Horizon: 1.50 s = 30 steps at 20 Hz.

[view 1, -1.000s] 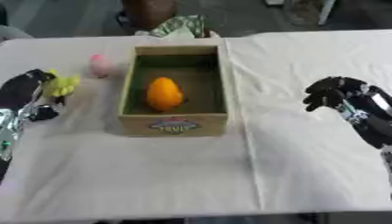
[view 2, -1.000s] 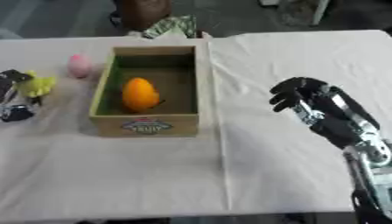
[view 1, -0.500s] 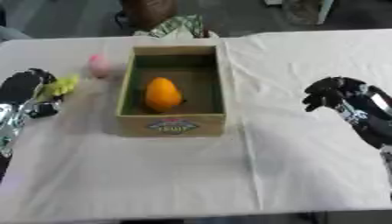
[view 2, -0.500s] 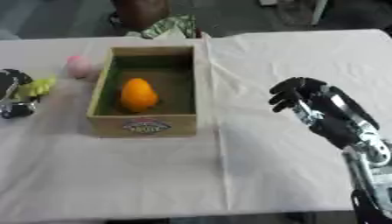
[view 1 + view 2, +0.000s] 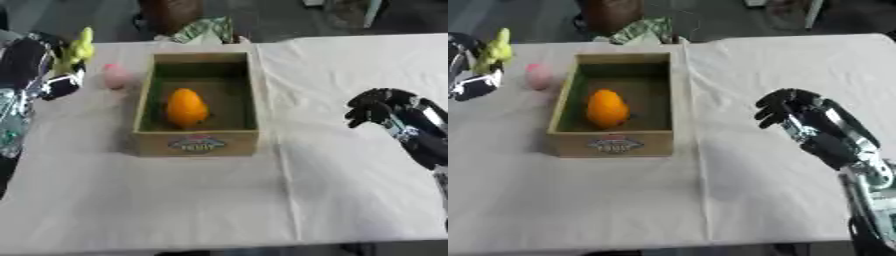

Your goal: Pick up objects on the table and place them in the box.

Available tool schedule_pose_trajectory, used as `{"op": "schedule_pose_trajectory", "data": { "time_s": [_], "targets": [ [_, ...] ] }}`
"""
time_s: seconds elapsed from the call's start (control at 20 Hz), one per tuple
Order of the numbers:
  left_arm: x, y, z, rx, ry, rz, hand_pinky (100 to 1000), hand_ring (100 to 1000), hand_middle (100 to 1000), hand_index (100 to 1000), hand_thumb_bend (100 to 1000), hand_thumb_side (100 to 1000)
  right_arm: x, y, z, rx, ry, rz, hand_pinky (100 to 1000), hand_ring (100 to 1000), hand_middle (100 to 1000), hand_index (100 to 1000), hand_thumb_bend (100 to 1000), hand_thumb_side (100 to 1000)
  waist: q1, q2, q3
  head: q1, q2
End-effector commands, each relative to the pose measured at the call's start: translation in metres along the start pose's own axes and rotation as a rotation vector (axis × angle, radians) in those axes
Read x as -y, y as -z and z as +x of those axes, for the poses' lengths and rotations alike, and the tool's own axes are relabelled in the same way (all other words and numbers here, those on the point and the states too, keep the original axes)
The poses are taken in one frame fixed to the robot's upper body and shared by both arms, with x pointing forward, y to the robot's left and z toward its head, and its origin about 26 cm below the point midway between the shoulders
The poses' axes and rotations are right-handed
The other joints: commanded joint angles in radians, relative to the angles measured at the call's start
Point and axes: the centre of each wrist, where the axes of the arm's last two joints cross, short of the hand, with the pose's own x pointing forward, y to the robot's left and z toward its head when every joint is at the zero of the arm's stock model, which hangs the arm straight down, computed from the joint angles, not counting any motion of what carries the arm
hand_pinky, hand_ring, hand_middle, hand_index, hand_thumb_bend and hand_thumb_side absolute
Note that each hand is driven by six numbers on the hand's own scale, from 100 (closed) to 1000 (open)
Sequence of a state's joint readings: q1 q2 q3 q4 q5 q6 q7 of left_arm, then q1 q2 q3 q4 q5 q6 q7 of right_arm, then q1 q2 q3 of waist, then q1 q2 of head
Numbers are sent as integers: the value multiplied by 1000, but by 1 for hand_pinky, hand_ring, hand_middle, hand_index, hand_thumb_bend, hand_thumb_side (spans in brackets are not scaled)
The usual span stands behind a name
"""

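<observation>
Box [image 5: 198,141] contains one orange object [image 5: 185,107], long axis running front to back; a pink object [image 5: 115,76] remains on the table [image 5: 350,70] between the box and the left hand [image 5: 39,62]. That hand, curled round a yellow-green object [image 5: 81,46] pointing upward, is raised left of the box, so placement is judged partly done. Right hand [image 5: 802,117] hangs well right of the box, fingers curled, holding nothing.

Box [image 5: 197,142] near tabletop [image 5: 332,190] centre; rounded fruit [image 5: 186,107] inside it. Small round object [image 5: 115,76] just left of box, on tabletop. Left hand [image 5: 44,65] further left, raised, holding a small item [image 5: 80,47]. Right hand [image 5: 798,117] well right of box.
</observation>
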State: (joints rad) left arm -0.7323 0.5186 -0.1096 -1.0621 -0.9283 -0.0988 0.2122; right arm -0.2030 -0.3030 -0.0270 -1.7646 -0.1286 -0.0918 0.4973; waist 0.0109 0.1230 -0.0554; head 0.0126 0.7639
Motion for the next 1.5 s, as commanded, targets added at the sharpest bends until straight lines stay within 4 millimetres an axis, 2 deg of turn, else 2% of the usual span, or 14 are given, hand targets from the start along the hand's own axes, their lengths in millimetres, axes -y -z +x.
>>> {"op": "schedule_pose_trajectory", "data": {
  "time_s": [0.05,0.45,0.75,0.85,0.9,0.95,1.0,1.05,1.1,1.25,1.3,1.4,1.5],
  "targets": [
    [-20,16,24,111,-38,21,485,370,317,475,100,228,4,4,8,23,-23,12,618,666,669,714,100,501,1,-16,-4,6,-2],
    [-10,27,98,391,-163,-85,494,377,322,479,100,237,2,7,9,35,-14,22,618,666,669,714,100,500,-6,-17,-13,20,-4],
    [7,22,126,505,-183,-174,511,407,351,505,100,221,2,8,9,35,-11,26,618,666,669,714,100,487,-6,-15,-18,23,-5],
    [13,20,131,526,-185,-204,528,434,380,530,100,174,1,8,9,34,-11,28,618,666,669,714,100,502,-6,-14,-19,24,-4],
    [15,19,132,536,-182,-220,564,497,453,597,100,217,2,8,9,35,-12,27,618,665,669,714,100,501,-6,-14,-20,25,-4],
    [17,18,133,544,-177,-235,582,524,484,638,147,303,2,8,9,35,-12,27,618,666,669,714,100,501,-6,-14,-21,24,-4],
    [19,17,132,548,-170,-248,604,557,530,704,345,511,2,8,9,35,-12,26,618,666,669,714,100,502,-6,-13,-21,24,-4],
    [20,17,131,546,-167,-257,638,609,599,778,514,676,2,8,9,35,-12,26,618,666,669,714,100,502,-6,-13,-21,23,-5],
    [20,16,128,538,-167,-260,659,644,640,806,562,727,2,8,8,34,-12,25,618,666,669,714,100,503,-5,-13,-20,22,-6],
    [19,15,119,498,-180,-239,706,713,730,849,618,809,2,7,8,30,-13,22,618,665,669,714,100,503,-4,-14,-18,19,-6],
    [18,15,116,484,-184,-228,740,749,775,879,640,879,2,7,8,29,-13,22,618,666,669,714,100,503,-4,-14,-18,18,-7],
    [13,16,110,453,-199,-201,771,780,807,896,652,924,2,7,8,29,-13,22,619,666,669,714,100,503,-4,-14,-16,17,-8],
    [4,18,103,422,-223,-158,782,787,810,891,625,933,2,6,8,28,-13,21,619,665,669,714,100,503,-4,-15,-14,15,-8]
  ]
}}
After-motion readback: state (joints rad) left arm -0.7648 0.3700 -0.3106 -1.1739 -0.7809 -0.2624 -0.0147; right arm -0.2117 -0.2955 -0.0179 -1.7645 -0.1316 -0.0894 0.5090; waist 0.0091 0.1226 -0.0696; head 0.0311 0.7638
